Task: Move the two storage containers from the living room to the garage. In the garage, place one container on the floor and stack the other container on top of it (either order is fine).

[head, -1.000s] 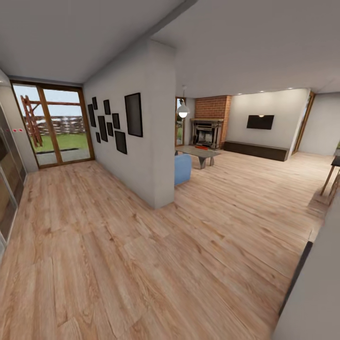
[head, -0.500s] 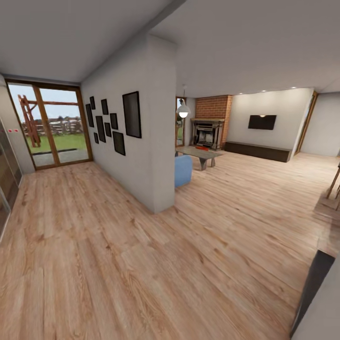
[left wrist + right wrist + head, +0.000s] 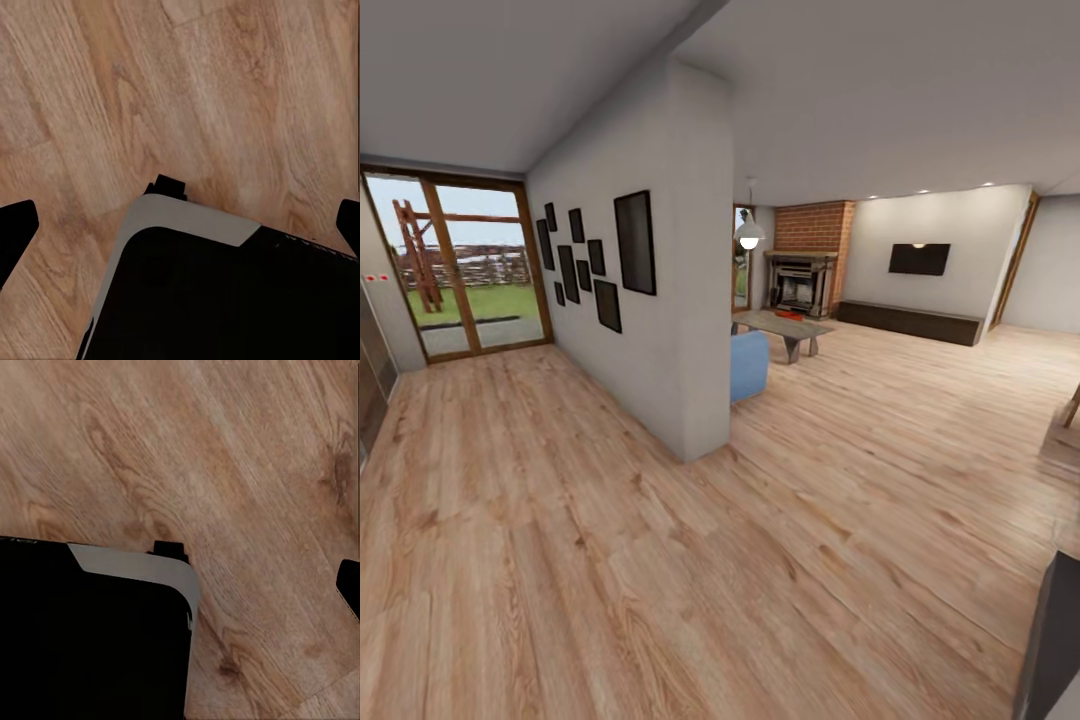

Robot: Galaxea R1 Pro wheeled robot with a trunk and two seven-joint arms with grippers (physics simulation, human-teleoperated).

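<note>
The living room (image 3: 920, 380) opens ahead at the right, past a white dividing wall (image 3: 690, 300). It has a light wood plank floor, a black wall TV (image 3: 918, 259), a red brick column (image 3: 815, 228) and a white pendant lamp (image 3: 749, 236). A small orange-red thing (image 3: 788, 314) lies on the low table (image 3: 765, 322); it is too small to tell whether it is a storage container. My left gripper (image 3: 180, 225) hangs open over planks and the robot's dark base (image 3: 225, 300), holding nothing. My right gripper (image 3: 184, 581) looks open too, with one fingertip (image 3: 350, 585) at the picture's edge.
A blue sofa end (image 3: 748, 364) juts out beside the dividing wall, which carries several black frames (image 3: 600, 265). A glazed wood-framed door (image 3: 465, 265) closes the hallway at the left. A dark upright edge (image 3: 1055, 640) stands close at the lower right. Wood flooring stretches ahead.
The whole head view has shifted: the camera has moved forward and turned. The glazed door and left wall have slid leftward, and the dark edge at the lower right has slipped further out of the picture.
</note>
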